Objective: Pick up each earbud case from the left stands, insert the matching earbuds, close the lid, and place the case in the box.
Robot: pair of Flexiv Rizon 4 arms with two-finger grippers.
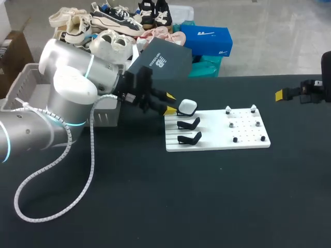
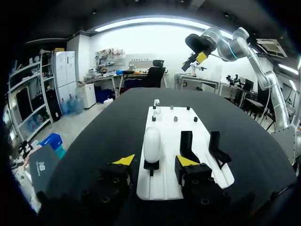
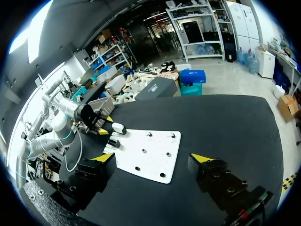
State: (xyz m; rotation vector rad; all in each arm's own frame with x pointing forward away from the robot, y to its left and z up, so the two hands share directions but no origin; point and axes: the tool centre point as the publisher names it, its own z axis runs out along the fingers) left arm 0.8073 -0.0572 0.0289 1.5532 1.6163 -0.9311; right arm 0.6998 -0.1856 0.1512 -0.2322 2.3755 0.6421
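The step in hand was the first one – picking up the earbud case [image 1: 187, 107] from its stand. The white case, with its lid closed, sat on the farthest of three black stands at the left end of the white board [image 1: 217, 145]; the two empty stands [image 1: 189, 124] next to it carried nothing. The left gripper [image 1: 170, 103] hovered just beside this case with its fingers spread. In the left wrist view the case stood just ahead of the gap between the two yellow tips and in line with it, and I could see no contact on either side. The right gripper [image 3: 153, 158] hung well apart, above the right end of the table [image 1: 155, 196], and its fingers were also spread wide and held nothing. On the right part of the board small earbuds [image 1: 228, 110] stood on pegs, two of them white; the others were dark grey and black. By my judgement the task was only at its beginning. The next move called for a short advance until the fingers stood on both sides of the case, then a gentle squeeze and a straight lift – a skewed pull could catch the case on the stand. A grey crate [image 1: 23, 82] behind the left arm was probably the box.
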